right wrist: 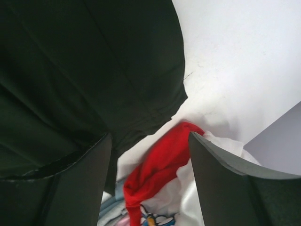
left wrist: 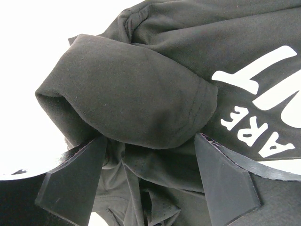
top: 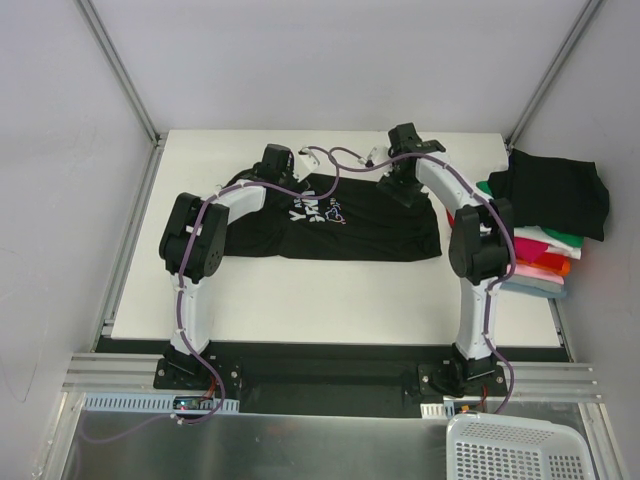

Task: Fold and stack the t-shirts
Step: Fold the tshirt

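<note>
Step in hand was judged as a further fold of the black shirt (top: 365, 235); it was lying mid-counter (top: 330, 300), lettering (top: 318, 212) up, already partly folded into a narrow strip; the finished stack (top: 540, 262) was seen at the right edge of the counter, a black shirt on top, near the partly folded shirt but not touching as far as could be told.

Left claw (left wrist: 149, 141) was set at the far left corner of the shirt; jaws wide apart, the bunched sleeve (left wrist: 127, 94) lying between and just ahead of the fingers; no pinch was seen, nothing counted as held.

Right claw (right wrist: 149, 136) was placed at the far right corner; jaws wide as well, black cloth edge beside one finger, a red shirt (right wrist: 160, 169) from the stack visible through the gap; nothing gripped.

Next move, as judged: both claws to be lowered and closed on the far corners; the sleeve bunch to be flattened or taken whole, not half-caught; the far edge then to be drawn toward the near hem evenly, so no skew is carried into the stack.
</note>
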